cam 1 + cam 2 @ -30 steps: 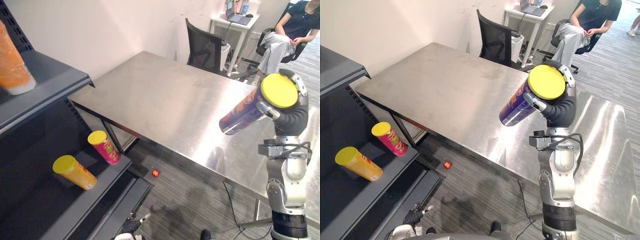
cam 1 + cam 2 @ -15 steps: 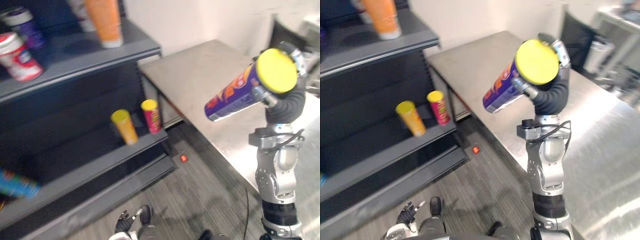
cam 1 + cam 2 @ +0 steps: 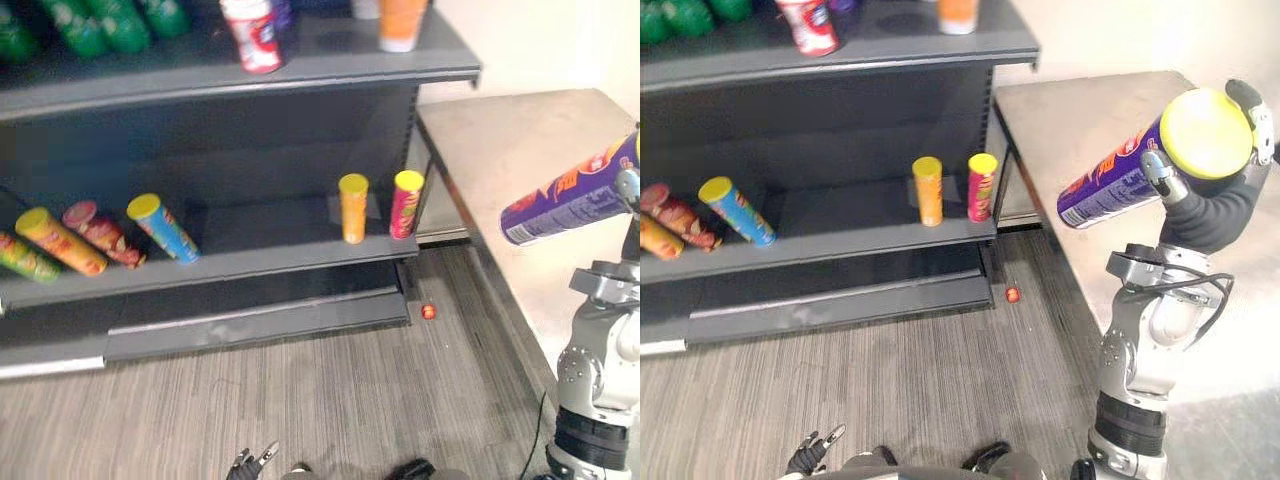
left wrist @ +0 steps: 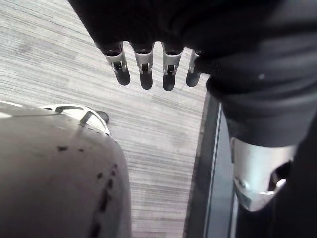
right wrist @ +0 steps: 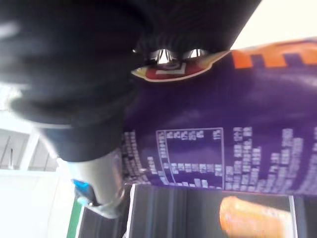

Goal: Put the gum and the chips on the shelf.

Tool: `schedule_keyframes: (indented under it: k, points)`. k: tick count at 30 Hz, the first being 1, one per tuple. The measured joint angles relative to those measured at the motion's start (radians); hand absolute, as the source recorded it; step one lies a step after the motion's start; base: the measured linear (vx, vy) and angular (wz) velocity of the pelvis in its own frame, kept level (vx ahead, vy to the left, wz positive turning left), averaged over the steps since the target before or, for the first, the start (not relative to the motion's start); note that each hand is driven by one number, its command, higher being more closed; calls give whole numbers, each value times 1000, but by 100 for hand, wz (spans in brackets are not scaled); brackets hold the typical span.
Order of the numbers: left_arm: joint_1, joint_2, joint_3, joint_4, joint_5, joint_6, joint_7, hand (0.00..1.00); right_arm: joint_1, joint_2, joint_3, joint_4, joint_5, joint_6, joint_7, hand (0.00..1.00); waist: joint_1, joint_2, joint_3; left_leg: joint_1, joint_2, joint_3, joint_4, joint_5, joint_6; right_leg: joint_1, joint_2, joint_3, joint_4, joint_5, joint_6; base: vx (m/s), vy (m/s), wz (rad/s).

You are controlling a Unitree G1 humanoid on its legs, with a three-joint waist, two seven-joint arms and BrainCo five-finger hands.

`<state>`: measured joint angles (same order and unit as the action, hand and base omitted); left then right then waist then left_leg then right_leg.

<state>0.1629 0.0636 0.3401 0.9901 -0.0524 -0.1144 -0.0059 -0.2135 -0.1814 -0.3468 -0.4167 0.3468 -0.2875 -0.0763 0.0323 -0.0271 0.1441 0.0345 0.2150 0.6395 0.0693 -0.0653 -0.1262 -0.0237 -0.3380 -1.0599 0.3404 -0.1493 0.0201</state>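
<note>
At the frame's right, your right hand (image 3: 1218, 208) curls round the tilted purple chips can (image 3: 1108, 190), base aimed at the shelf (image 3: 840, 246) on the left, seemingly for stocking, while your left hand (image 4: 145, 74) hangs straight-fingered and empty over the floor (image 4: 59, 59).

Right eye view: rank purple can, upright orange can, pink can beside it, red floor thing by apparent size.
1. Purple can, but nearest the camera.
2. Orange can and pink can: alike, unranked.
3. Red thing on the floor.
</note>
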Motion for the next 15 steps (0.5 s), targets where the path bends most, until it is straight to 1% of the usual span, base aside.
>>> schedule_keyframes:
  k: [1, 3, 5, 6, 8, 10, 12, 15]
  points:
    - [1, 4, 0, 1, 7, 0, 1, 0, 0, 4, 0, 0, -7, 0, -1, 100, 0, -4, -1, 0, -9, -1, -6, 4, 6, 1, -6, 0, 1, 13, 1, -68, 141, 16]
    - [-4, 21, 0, 1, 34, -1, 3, 0, 1, 5, 0, -1, -29, -1, -4, 100, -2, -10, 0, 1, -34, 1, -29, 8, 14, 0, -20, 4, -15, 63, 2, -95, 212, 12]
    - [-9, 38, 3, 1, 35, -6, 6, 0, 6, 5, 0, -1, -52, -1, -8, 100, -1, -17, 4, 0, -47, 1, -39, 11, 27, -3, -20, 23, -36, 89, 10, -71, 157, 3]
    - [-12, 42, 13, 1, 32, -6, 7, 0, 9, 7, 1, -1, -64, -1, -9, 100, 0, -21, 5, -1, -54, 3, -51, 15, 35, -6, -14, 31, -56, 106, 7, -53, 112, -2]
    - [-10, 41, 25, 2, 30, -6, 9, 0, 14, 8, 1, 0, -68, -1, -11, 100, 0, -22, 5, 4, -62, 8, -69, 21, 44, -8, -4, 54, -81, 124, 13, -37, 76, -5]
    - [-10, 34, 47, 4, 27, -6, 9, 0, 16, 10, 2, 0, -75, 0, -9, 100, 2, -24, 7, 9, -68, 14, -74, 22, 45, -10, 4, 87, -97, 129, 18, -31, 46, -9]
    - [-9, 22, 71, 4, 21, -7, 8, 0, 16, 27, 13, 1, -75, 0, -8, 100, 12, -27, 9, 9, -68, 25, -82, 23, 47, -16, 10, 106, -103, 129, 19, -37, 9, -15]
    - [-17, 16, 64, -18, -26, -8, -1, 0, 18, 47, 76, 7, -74, 0, -6, 100, 12, -46, 26, -47, -37, 4, -7, -3, 48, -21, 32, 104, -137, 132, 16, -6, -37, 6]
